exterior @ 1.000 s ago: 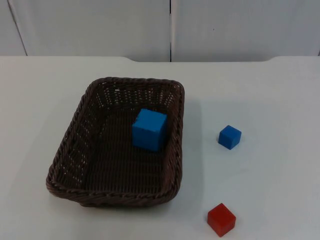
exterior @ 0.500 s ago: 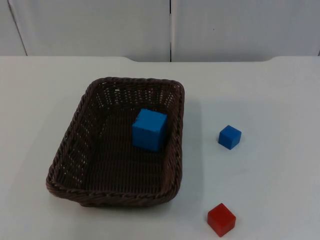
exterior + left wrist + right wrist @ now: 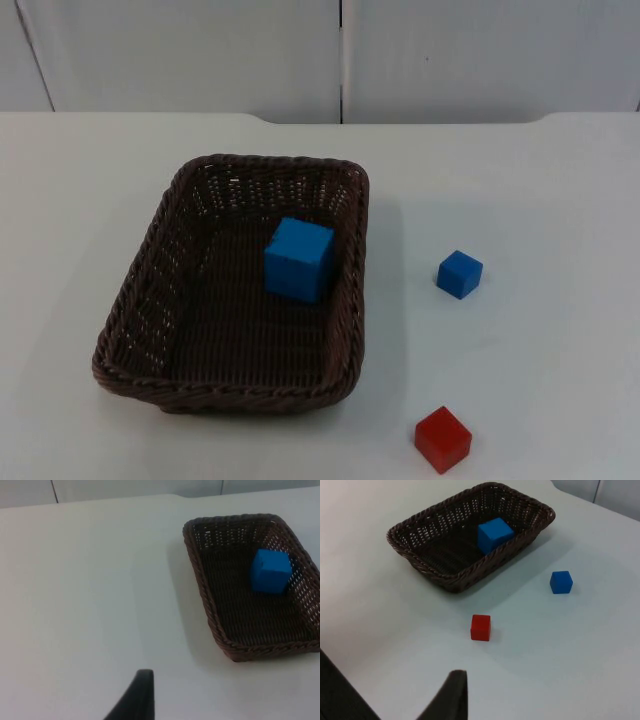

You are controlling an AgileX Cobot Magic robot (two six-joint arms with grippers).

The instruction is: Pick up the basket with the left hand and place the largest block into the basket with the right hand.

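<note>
A dark brown wicker basket point(image 3: 150, 300) stands on the white table, left of the middle. The large blue block point(image 3: 299, 259) lies inside it against the right wall. On the table to the basket's right sit a small blue block point(image 3: 459, 274) and, nearer the front, a small red block point(image 3: 442, 438). My left gripper point(image 3: 136, 700) hangs over bare table, well away from the basket point(image 3: 200, 587) and the large block point(image 3: 270, 571). My right gripper point(image 3: 451, 695) hovers apart from the red block point(image 3: 480, 627), the small blue block point(image 3: 561, 582) and the basket point(image 3: 420, 555).
The grey partition wall point(image 3: 340, 55) closes off the far side of the table. Bare white table point(image 3: 540, 180) lies to the right of the basket and behind the small blocks.
</note>
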